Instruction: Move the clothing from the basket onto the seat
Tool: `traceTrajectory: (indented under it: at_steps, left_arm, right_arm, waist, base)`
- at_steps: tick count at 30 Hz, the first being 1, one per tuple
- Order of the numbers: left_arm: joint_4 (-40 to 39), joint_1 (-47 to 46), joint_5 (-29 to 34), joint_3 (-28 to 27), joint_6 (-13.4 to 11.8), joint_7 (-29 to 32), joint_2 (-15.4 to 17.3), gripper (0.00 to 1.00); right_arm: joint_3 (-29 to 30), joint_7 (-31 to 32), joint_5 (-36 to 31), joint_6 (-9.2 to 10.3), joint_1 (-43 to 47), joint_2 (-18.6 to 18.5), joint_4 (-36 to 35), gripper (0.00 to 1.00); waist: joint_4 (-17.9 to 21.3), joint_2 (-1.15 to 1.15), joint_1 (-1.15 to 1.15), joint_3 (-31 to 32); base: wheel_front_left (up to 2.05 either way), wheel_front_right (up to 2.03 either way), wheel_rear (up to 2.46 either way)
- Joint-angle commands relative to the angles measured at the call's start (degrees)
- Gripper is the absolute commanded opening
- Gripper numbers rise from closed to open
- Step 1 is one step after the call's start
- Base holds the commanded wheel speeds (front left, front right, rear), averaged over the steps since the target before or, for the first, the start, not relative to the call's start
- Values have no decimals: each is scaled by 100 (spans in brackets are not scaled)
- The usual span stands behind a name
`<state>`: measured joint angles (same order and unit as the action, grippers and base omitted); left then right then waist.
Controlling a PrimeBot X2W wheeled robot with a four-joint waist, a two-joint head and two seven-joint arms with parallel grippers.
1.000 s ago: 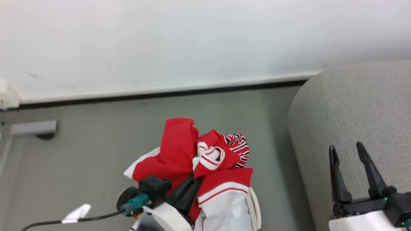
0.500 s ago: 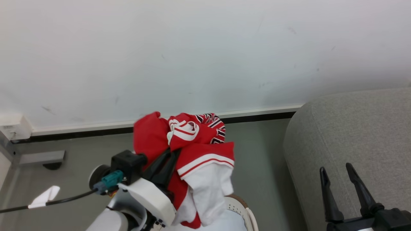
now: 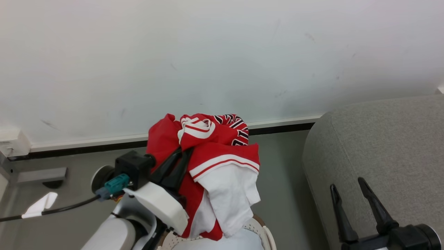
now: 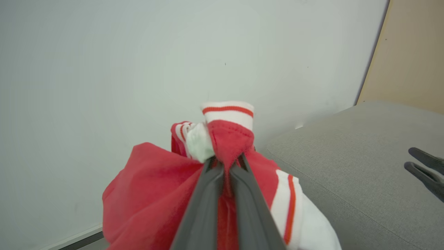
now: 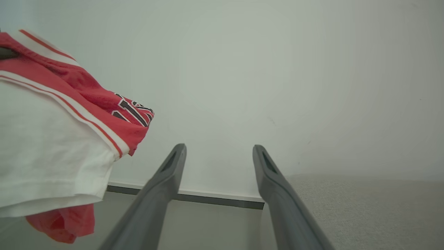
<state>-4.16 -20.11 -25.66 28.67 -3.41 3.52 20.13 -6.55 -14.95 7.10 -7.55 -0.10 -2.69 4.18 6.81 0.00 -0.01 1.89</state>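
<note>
Clothing [image 3: 222, 152] clamped in left end effector [image 3: 182, 152] above basket [image 3: 267, 234] rim, seat [image 3: 381, 139] edge apart.

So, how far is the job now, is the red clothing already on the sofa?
Not yet. Done: the left gripper is shut on the red and white sports garments, which hang above the laundry basket. In hand: lifting them up out of the basket. Left: lay them on the grey sofa and release. The right gripper is open, empty.
</note>
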Motion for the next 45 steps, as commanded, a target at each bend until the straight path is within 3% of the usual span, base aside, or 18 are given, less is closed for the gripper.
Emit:
traceTrajectory:
  at_steps: [1, 6, 11, 17, 23, 29, 32, 37, 45]
  left_arm:
    - [-40, -66, 16, 18, 5, -19, -31, 0]
    - [-43, -93, 13, 102, 49, 10, -51, 0]
    - [15, -86, 16, 194, 98, -21, -63, 0]
    - [109, -144, -23, 278, 163, -57, -122, 0]
    - [137, -192, -30, 422, 227, -45, -208, 0]
    - [164, -249, -43, 593, 325, -27, -301, 0]
    - [162, -294, -45, 671, 360, -21, -366, 0]
    - [172, -327, -97, 780, 416, -16, -456, 0]
    - [243, -386, -197, 801, 427, -58, -544, 0]
  right_arm:
    - [-29, -12, -21, 12, -146, -13, -37, 100]
    - [-571, -12, -116, 12, -546, -40, -92, 100]
    - [-1713, -11, 346, 13, -1281, -705, 86, 100]
    - [-3399, 317, 1386, 12, -2474, -1648, 255, 100]
    - [-4865, 623, 2223, 13, -3675, -2086, 478, 100]
    - [-6173, 758, 3070, 13, -4713, -2122, 996, 100]
    - [-6512, 756, 3411, 13, -5066, -2000, 1306, 100]
    - [-6668, 934, 3719, 12, -5250, -1734, 1690, 100]
    - [-6665, 1456, 4256, 12, -4771, -1417, 1536, 100]
  waist:
    - [10, 0, 1, -25]
    - [24, 0, 1, -77]
    - [7, 0, 1, -106]
    - [-86, 0, 1, -97]
    - [-200, 0, 1, -92]
    - [-331, 0, 1, -76]
    - [-383, 0, 1, -54]
    - [-451, 0, 1, -3]
    - [-520, 0, 1, 39]
  base:
    - [0, 0, 0]
    - [0, 0, 0]
    - [0, 0, 0]
    - [0, 0, 0]
    - [0, 0, 0]
    - [0, 0, 0]
    - [0, 0, 0]
    - [0, 0, 0]
    - [0, 0, 0]
